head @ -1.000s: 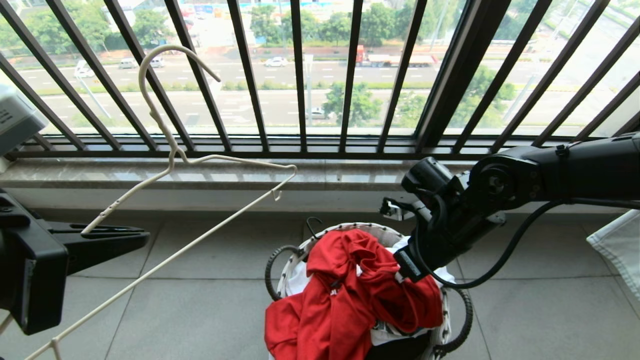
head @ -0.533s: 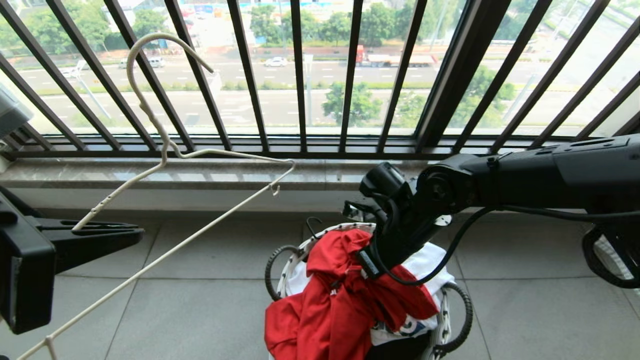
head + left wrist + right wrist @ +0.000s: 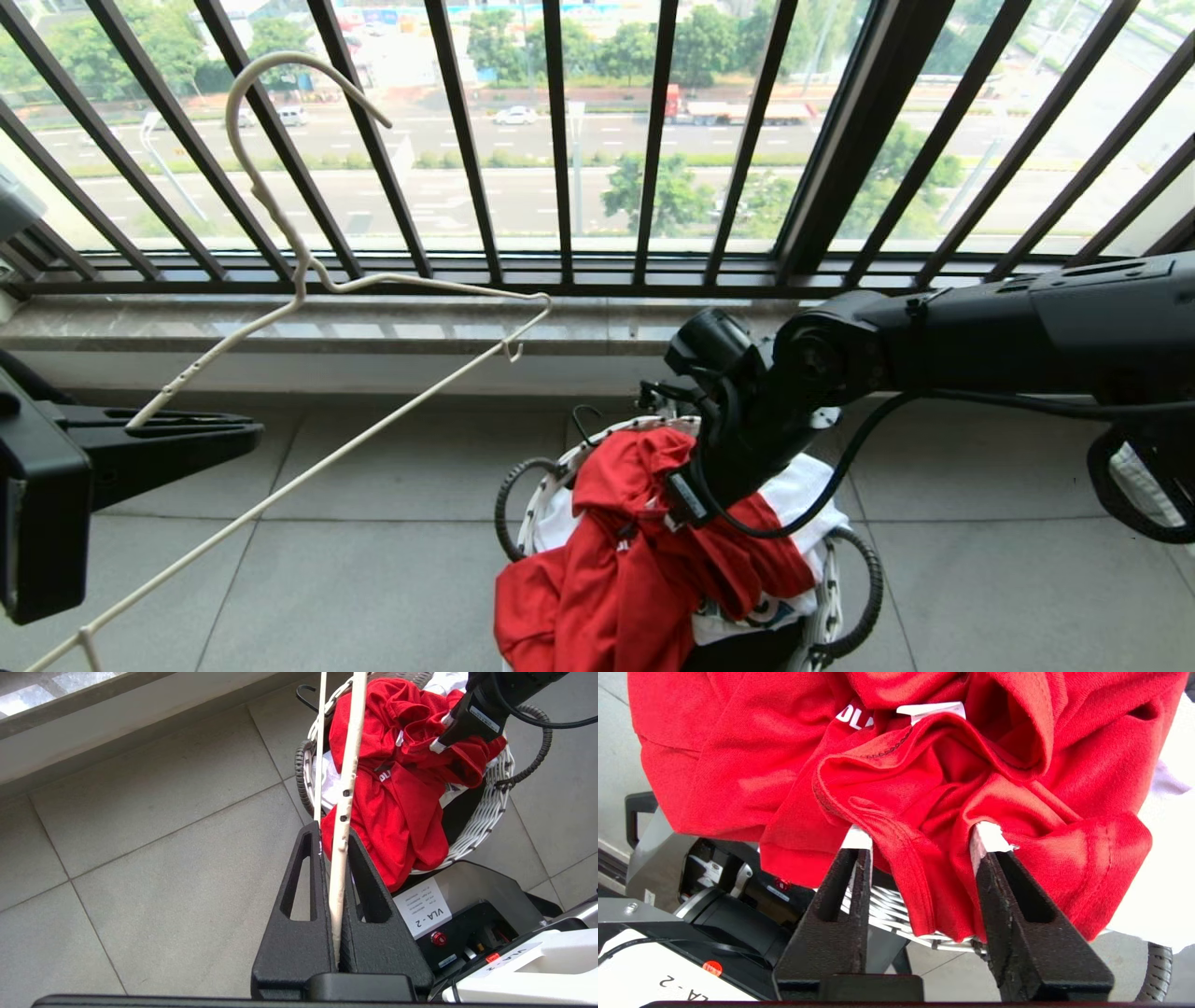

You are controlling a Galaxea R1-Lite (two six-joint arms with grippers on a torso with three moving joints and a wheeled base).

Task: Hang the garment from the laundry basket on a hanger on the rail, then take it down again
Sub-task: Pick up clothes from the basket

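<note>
Garment (image 3: 644, 551) lies heaped in the basket (image 3: 845, 607), one fold standing directly between the parted fingers of the right gripper (image 3: 924, 840), which holds nothing yet. Left gripper (image 3: 334, 849), well apart, is clamped on the hanger (image 3: 308, 280).

Home balcony, high above street: dark barred window railing (image 3: 560, 140), stone sill (image 3: 373, 327), grey floor tiles (image 3: 392, 560); road, cars, trees beyond. Laundry basket (image 3: 845, 597) with clothes on floor.

red garment (image 3: 635, 569) with white lettering, cream-white hanger (image 3: 308, 280), white basket (image 3: 486, 812), black handles
</note>
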